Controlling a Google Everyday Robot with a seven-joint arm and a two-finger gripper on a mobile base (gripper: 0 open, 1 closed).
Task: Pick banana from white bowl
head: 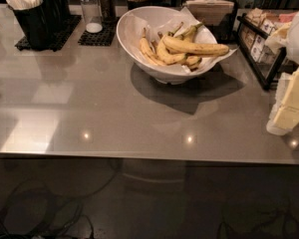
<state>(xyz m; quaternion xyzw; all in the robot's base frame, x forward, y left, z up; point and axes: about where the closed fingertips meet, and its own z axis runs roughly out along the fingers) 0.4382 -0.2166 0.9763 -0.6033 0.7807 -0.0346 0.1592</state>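
Note:
The banana (197, 47) is the longest yellow one. It lies nearly level on top of the pile in the white bowl (129, 39), reaching towards the bowl's right rim. Shorter curved bananas (162, 54) and greenish-stemmed ones (189, 31) lie under and behind it. The bowl is lined with white paper and stands at the back middle of the grey counter (89, 108). My gripper (287, 111), white and pale yellow, hangs at the right edge of the camera view. It is well above the counter, to the right of the bowl and well apart from it.
Black holders with white cutlery (32, 14) stand at the back left. Salt and pepper shakers (92, 9) stand on a black mat. A napkin dispenser (209, 9) is behind the bowl. A black wire rack of packets (259, 44) stands at the right, near my arm.

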